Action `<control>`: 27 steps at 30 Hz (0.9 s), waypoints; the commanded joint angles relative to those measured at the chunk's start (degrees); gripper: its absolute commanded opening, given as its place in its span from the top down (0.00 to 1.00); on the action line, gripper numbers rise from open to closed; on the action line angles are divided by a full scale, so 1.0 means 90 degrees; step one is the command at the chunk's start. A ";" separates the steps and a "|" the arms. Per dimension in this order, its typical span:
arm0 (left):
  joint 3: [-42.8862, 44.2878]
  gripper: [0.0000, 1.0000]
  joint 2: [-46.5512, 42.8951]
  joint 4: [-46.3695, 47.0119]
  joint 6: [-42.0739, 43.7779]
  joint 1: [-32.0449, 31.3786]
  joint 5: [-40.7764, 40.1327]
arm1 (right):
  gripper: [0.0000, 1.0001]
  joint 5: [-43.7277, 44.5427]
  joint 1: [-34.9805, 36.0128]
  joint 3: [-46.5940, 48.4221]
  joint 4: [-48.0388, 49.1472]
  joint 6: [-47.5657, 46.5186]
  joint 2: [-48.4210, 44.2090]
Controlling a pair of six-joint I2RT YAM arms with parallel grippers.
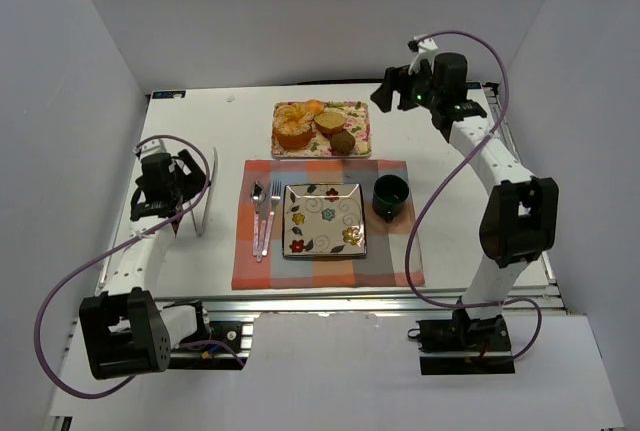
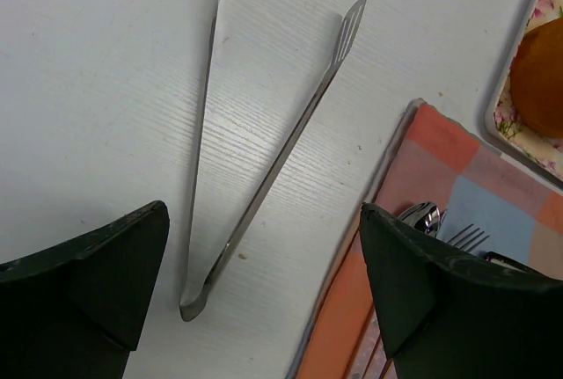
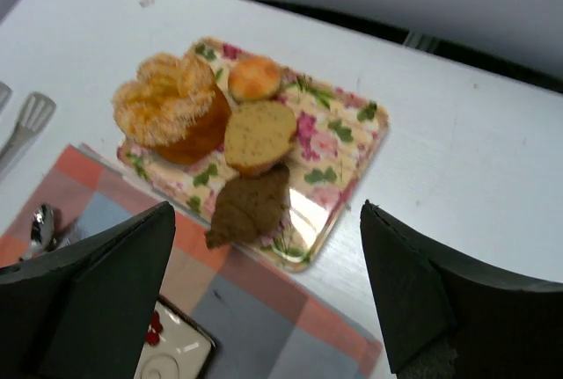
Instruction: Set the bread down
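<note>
The dark-brown bread (image 1: 343, 141) lies at the near right corner of the floral tray (image 1: 359, 147); the right wrist view shows the bread (image 3: 249, 205) on the tray (image 3: 339, 163) too. A square flowered plate (image 1: 324, 219) sits on the checked placemat (image 1: 395, 248). My right gripper (image 1: 385, 93) is open and empty, raised to the right of the tray; in its wrist view the gripper (image 3: 268, 287) hangs above the placemat near the bread. My left gripper (image 1: 192, 179) is open and empty at the table's left, over metal tongs (image 2: 264, 146).
A large golden pastry (image 1: 293, 124), a tan slice (image 1: 329, 123) and a small orange bun (image 3: 254, 77) share the tray. A dark mug (image 1: 390, 196) stands right of the plate. Spoon (image 1: 256, 213) and fork (image 1: 271, 213) lie left of it. Tongs (image 1: 207, 191) lie left.
</note>
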 commanded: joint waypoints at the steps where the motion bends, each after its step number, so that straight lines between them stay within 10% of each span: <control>1: 0.0209 0.02 -0.0058 0.0060 0.0175 0.0022 -0.0032 | 0.11 -0.0036 -0.0064 -0.0722 0.0207 -0.0485 -0.0407; 4: 0.0218 0.05 -0.0010 0.0060 0.0234 0.0012 0.0046 | 0.22 -0.2081 -0.0317 -0.1219 -0.0121 -0.2117 -0.0681; 7: 0.0160 0.49 0.0058 0.0099 0.0321 0.0012 0.0114 | 0.97 -0.3813 -0.0416 -0.1105 -0.1194 -0.3159 -0.0595; 8: 0.0169 0.84 0.0098 0.0051 0.0332 0.0012 0.0085 | 1.00 -0.4300 -0.0416 -0.1056 -0.1383 -0.3240 -0.0556; 10: 0.0257 0.94 0.0224 -0.0145 0.0478 0.0013 0.0017 | 0.84 -0.4626 -0.0416 -0.0997 -0.1638 -0.3299 -0.0448; 12: 0.0316 0.82 0.0449 -0.0349 0.0633 0.0022 -0.0051 | 0.25 -0.4676 -0.0406 -0.1016 -0.1727 -0.3202 -0.0428; 13: 0.0384 0.68 0.0527 -0.0418 0.0692 0.0013 -0.0090 | 0.12 -0.4657 -0.0406 -0.1074 -0.1668 -0.3172 -0.0496; 15: 0.0443 0.25 0.0713 -0.0623 0.0800 0.0012 -0.0372 | 0.11 -0.4482 -0.0406 -0.1328 -0.1385 -0.3143 -0.0613; 17: 0.0404 0.11 0.0772 -0.0576 0.0985 -0.0017 -0.0384 | 0.11 -0.4228 -0.0396 -0.1465 -0.1258 -0.3133 -0.0731; 27: 0.0384 0.05 0.1826 -0.0010 0.1562 -0.0192 -0.0189 | 0.10 -0.4032 -0.0396 -0.1710 -0.1170 -0.3045 -0.0799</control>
